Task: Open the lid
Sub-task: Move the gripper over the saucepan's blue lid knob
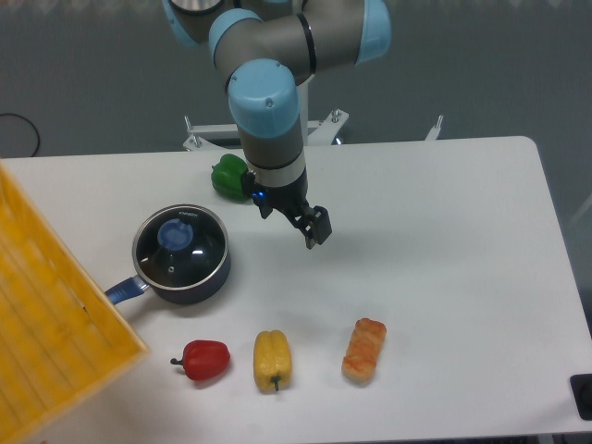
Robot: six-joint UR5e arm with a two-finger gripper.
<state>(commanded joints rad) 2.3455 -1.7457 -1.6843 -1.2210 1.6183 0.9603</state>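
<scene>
The round clear glass lid [179,244] with its blue centre knob sits closed on the dark blue long-handled saucepan [185,273], left of centre on the white counter [444,231]. My gripper [313,228] hangs to its right, holding nothing; its jaws are fully open.

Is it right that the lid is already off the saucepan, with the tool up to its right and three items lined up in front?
Not quite. In the fixed camera view the lid sits on the saucepan. The rest stands: the tool is up to its right, and the red pepper, yellow pepper and orange item line the front.
</scene>
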